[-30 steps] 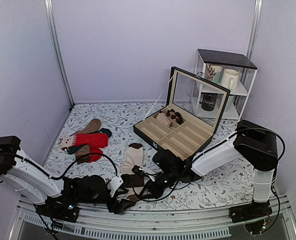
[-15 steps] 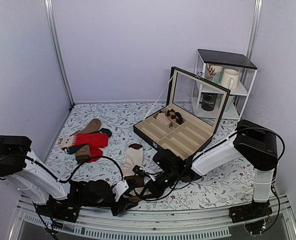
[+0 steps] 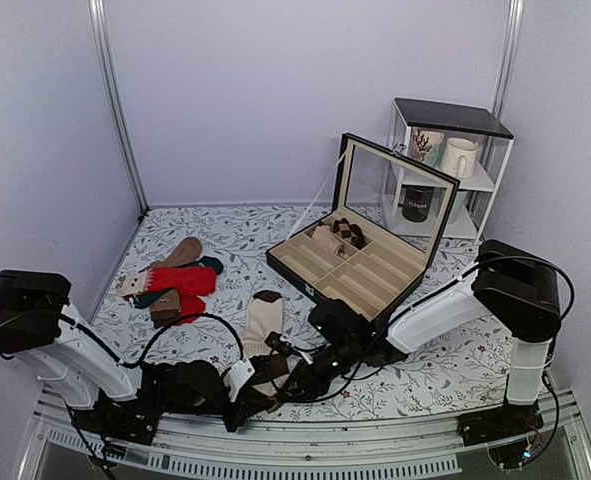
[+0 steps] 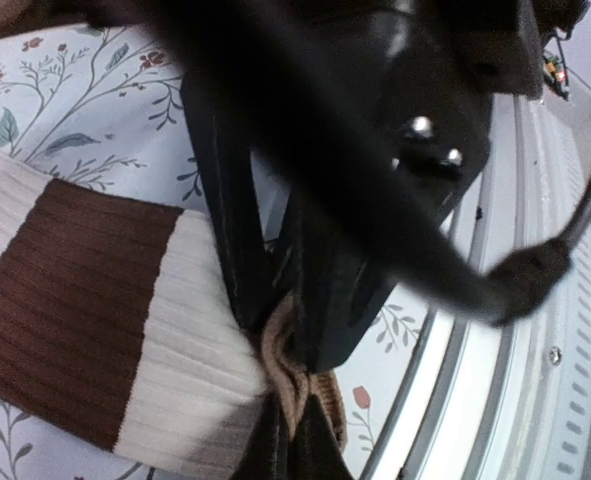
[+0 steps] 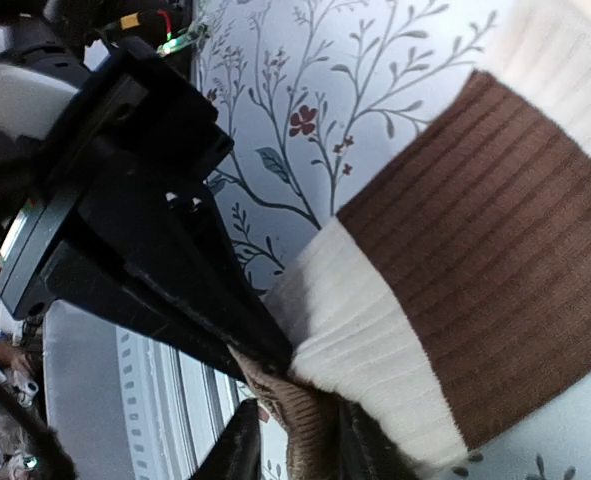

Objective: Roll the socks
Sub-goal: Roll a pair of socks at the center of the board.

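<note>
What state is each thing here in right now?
cream and brown socks: laid out flat, near end pinched by the left pincer
left pincer: shut on the socks
right pincer: opening at the socks
compartment box: lid open
red socks: lying loose, untouched
white mug: upright

The socks [image 3: 263, 322] lie on the table [image 3: 225, 235] close to its near edge, about midway across. The left gripper [image 3: 251, 387] and right gripper [image 3: 280, 368] meet at their near end. A heap of other socks [image 3: 172, 284] lies farther left. A compartment case [image 3: 360, 272] stands to the right, with a shelf unit [image 3: 451, 165] behind it.
</note>
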Motion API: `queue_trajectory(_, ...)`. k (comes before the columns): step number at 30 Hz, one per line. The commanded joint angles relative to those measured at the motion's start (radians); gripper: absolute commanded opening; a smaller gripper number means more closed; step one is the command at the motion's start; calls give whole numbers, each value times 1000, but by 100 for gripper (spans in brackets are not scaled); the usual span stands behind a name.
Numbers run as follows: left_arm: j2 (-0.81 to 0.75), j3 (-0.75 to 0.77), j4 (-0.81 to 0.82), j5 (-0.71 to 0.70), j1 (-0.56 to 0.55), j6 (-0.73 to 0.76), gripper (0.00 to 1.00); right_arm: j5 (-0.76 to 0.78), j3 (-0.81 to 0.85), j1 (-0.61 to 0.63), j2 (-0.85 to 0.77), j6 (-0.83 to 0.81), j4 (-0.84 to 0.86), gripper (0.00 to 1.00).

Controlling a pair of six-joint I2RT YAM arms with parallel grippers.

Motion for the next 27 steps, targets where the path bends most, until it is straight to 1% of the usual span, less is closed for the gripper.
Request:
queue_trajectory(1, 59, -63, 30, 84, 18, -103, 0, 122, -96, -3, -93, -125, 62, 33)
queue_trajectory(4, 100, -82, 66, 113, 27, -139, 0, 143, -203, -1, -168, -239, 246, 37)
queue_trajectory(7, 127, -85, 86, 131, 28, -154, 0, 142, -282, 2, -213, -388, 363, 40)
queue_trajectory(10, 138, -90, 101, 138, 29, -162, 0, 153, -304, 13, -209, -528, 382, 42)
queue_trajectory(14, 141, -93, 102, 139, 30, -167, 0, 174, -326, 38, -199, -629, 419, 47)
queue_trajectory(16, 144, -94, 102, 142, 30, -168, 0, 171, -340, 48, -203, -660, 443, 49)
queue_trajectory(19, 155, -90, 101, 146, 31, -170, 0, 159, -331, 72, -200, -697, 416, 50)
queue_trajectory(23, 167, -83, 101, 150, 32, -171, 0, 255, -328, 152, -208, -754, 393, 49)
queue_trajectory(27, 166, -86, 102, 150, 32, -176, 0, 310, -343, 196, -245, -778, 392, 48)
